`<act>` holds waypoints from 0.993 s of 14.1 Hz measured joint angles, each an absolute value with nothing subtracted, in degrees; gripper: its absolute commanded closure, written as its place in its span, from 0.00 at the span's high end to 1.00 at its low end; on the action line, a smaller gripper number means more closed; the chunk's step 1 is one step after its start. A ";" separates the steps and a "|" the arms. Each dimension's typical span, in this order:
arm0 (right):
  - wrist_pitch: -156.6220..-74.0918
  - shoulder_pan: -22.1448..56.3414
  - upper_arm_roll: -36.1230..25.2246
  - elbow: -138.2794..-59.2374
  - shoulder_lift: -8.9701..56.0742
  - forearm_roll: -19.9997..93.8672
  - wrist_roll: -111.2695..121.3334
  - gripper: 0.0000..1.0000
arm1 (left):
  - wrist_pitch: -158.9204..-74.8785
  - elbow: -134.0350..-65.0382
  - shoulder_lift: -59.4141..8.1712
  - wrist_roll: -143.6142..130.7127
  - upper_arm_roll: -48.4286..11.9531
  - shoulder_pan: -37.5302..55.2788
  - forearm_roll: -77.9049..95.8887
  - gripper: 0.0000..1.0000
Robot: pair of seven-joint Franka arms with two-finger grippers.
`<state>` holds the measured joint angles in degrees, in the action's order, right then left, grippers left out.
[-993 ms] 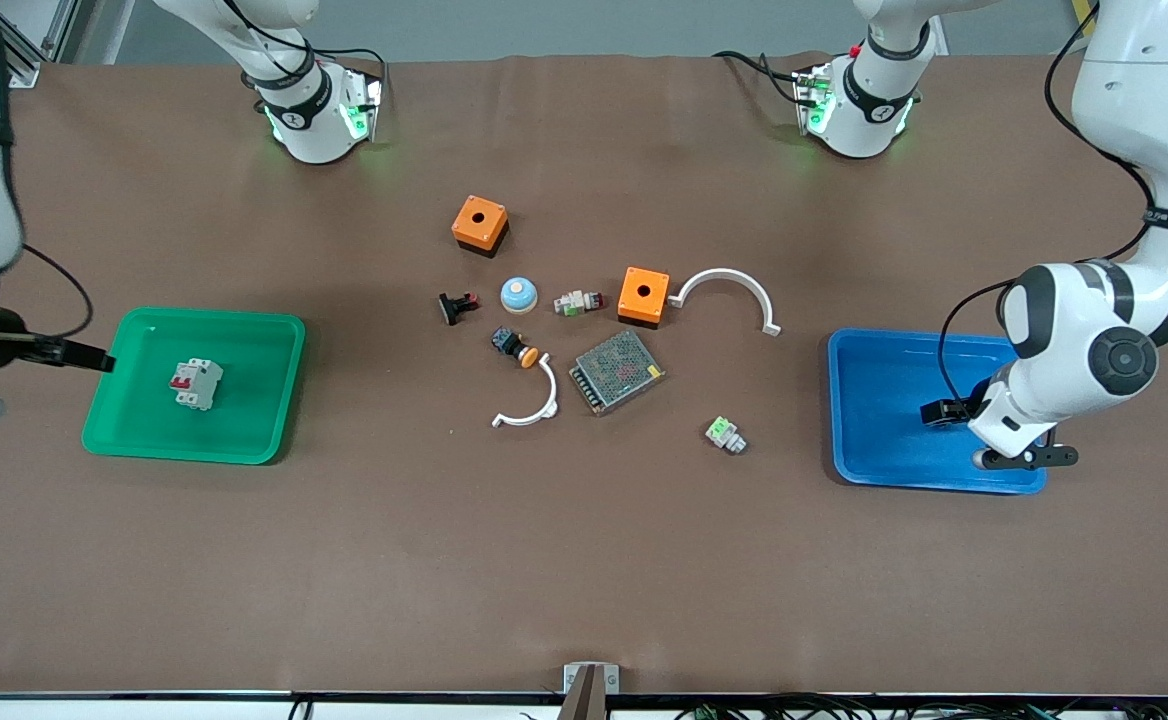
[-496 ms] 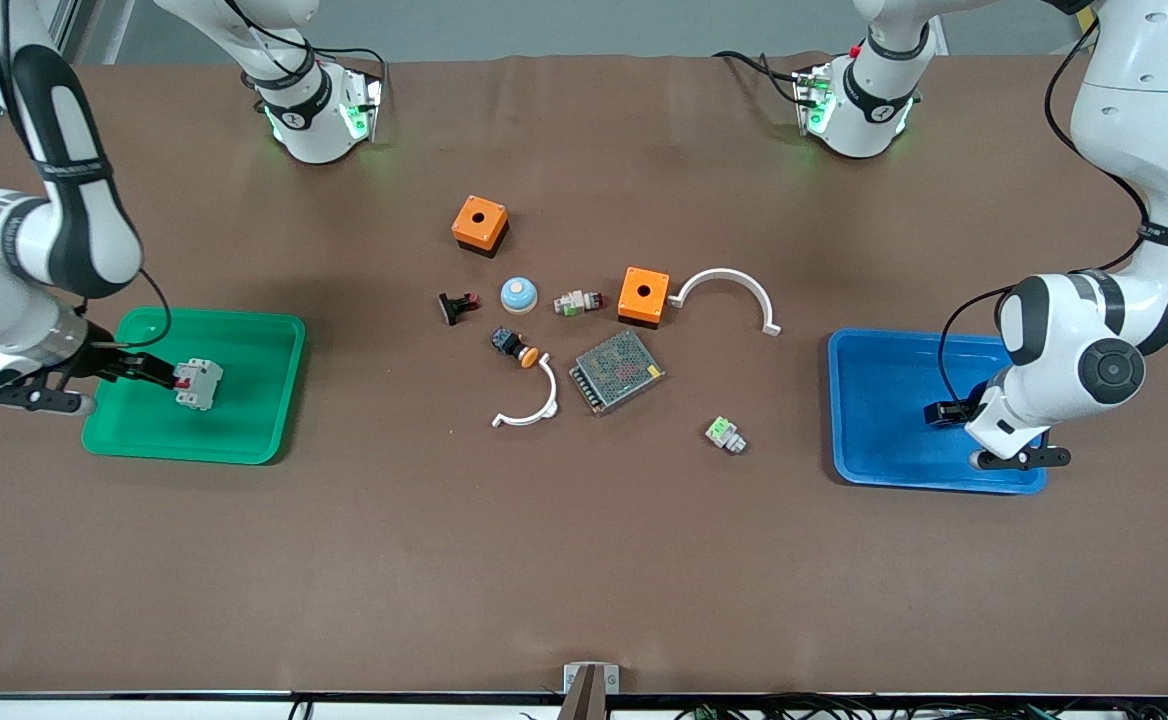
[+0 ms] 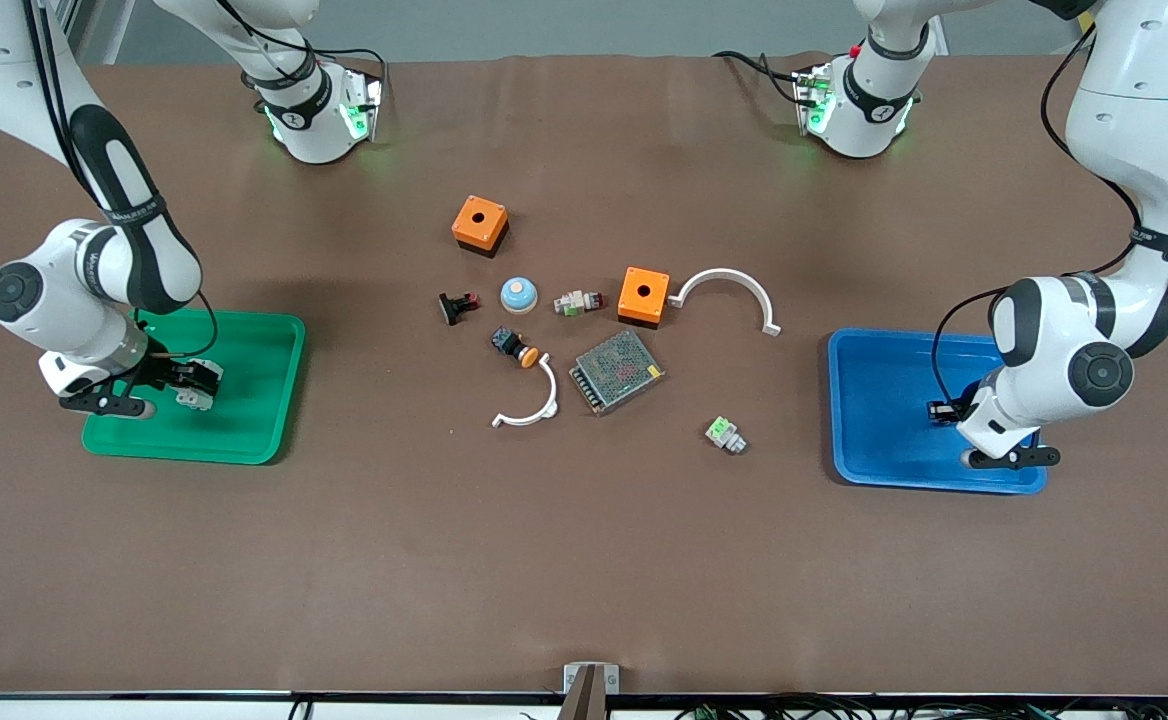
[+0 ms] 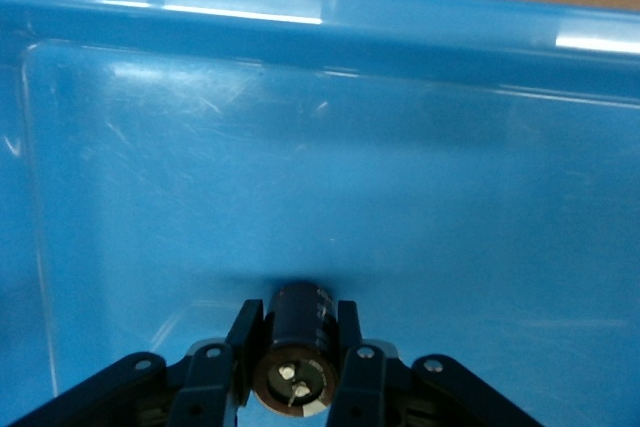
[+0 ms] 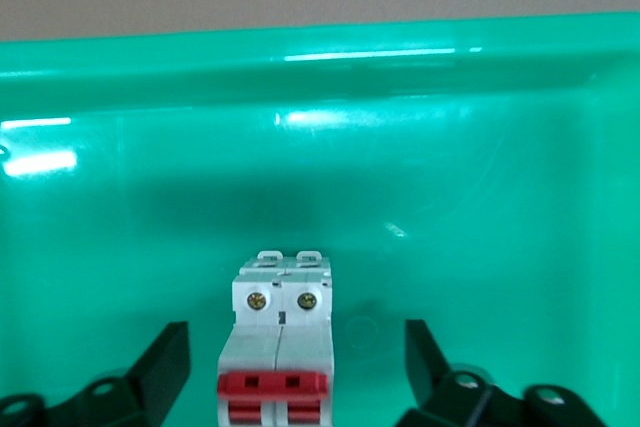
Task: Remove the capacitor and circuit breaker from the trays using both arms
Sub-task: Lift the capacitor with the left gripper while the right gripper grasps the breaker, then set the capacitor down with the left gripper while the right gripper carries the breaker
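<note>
Left wrist view: small black cylindrical capacitor (image 4: 293,347) pinched between left gripper (image 4: 292,359) fingers, low over shiny blue plastic tray (image 4: 420,177). White rectangular breaker with red switch levers (image 5: 278,342) lies in green plastic tray (image 5: 500,147); right gripper (image 5: 290,362) spread wide around it, not touching.

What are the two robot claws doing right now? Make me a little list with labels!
left claw: shut on the capacitor, low in the blue tray
right claw: open, fingers either side of the breaker, not touching it
breaker: lying in the green tray
table middle: orange boxes and other small parts, untouched
</note>
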<state>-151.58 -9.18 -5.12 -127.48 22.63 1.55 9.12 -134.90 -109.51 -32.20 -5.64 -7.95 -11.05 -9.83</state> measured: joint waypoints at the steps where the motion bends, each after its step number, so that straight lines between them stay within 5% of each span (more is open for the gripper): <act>1: -151.56 -9.18 -5.11 -127.49 22.92 1.55 9.14 0.38 | -134.58 -109.39 -31.92 -7.19 -8.82 -11.00 -9.83 0.00; 3: -151.35 -9.18 -5.10 -127.49 23.10 1.55 9.15 0.08 | -132.03 -108.79 -30.38 -11.26 -11.77 -10.85 -9.83 0.00; 4: -151.24 -9.18 -5.09 -127.49 23.09 1.55 9.15 0.03 | -130.04 -108.44 -29.10 -13.90 -13.68 -10.72 -9.83 0.00; 9: -142.21 -7.42 -4.54 -124.42 21.54 1.56 9.21 0.01 | -124.64 -108.56 -25.57 -35.42 -24.74 -8.43 -9.83 0.00; 14: -134.63 4.96 -4.05 -121.07 16.16 2.17 -0.40 0.01 | -125.69 -109.53 -29.59 -48.77 -25.41 1.38 -9.83 0.00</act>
